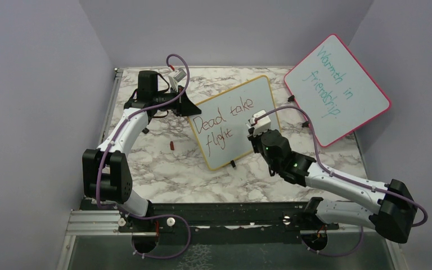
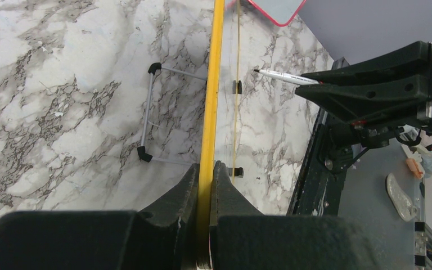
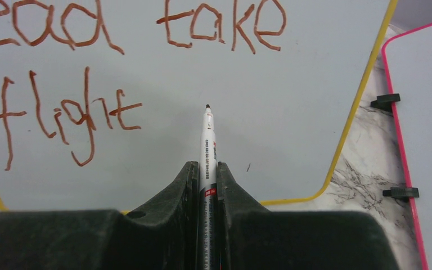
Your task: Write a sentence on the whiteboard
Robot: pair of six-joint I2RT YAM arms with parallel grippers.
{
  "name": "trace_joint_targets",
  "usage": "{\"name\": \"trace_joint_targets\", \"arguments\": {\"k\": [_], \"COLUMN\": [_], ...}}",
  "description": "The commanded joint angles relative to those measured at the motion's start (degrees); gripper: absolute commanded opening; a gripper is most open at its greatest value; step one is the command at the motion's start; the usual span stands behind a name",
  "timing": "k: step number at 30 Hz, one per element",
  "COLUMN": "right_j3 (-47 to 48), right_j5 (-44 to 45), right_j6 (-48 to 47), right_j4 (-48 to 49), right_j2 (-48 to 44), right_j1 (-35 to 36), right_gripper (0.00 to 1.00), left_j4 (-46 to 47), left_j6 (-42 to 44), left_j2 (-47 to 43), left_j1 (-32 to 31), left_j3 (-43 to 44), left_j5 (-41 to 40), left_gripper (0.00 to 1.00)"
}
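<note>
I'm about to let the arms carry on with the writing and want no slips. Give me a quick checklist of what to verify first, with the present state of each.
1. Left gripper clamped on the whiteboard frame: ok, jaws shut on the yellow edge.
2. Right gripper holding the marker: ok, jaws shut around the barrel.
3. Marker uncapped, tip toward the board: ok.
4. Tip touching the board: cannot tell.
5. Free space right of "flight": ok, blank.
6. Pink-framed board clear of the writing area: ok, off to the right.
</note>
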Motion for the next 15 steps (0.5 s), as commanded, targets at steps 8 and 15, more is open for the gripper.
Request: {"name": "trace_joint_targets", "arguments": {"k": [8, 15], "right_j3": [-0.39, -0.4], "right_j5": [-6.76, -7.51], "right_j6": [-0.96, -0.88], "right_j4": [4.08, 4.76], "right_j2": [1.08, 2.25], "right_j1": [-3.08, -3.97], "right_gripper": [0.0, 0.01], "left_j4": [-3.06, -3.06], "left_j6": [4.88, 4.87], "left_j2": [2.9, 2.98], "left_j1": [1.01, 1.07], "left_j3": [-1.18, -1.15], "left_j5": [-13.1, -13.1], "left_gripper": [0.0, 0.0]}}
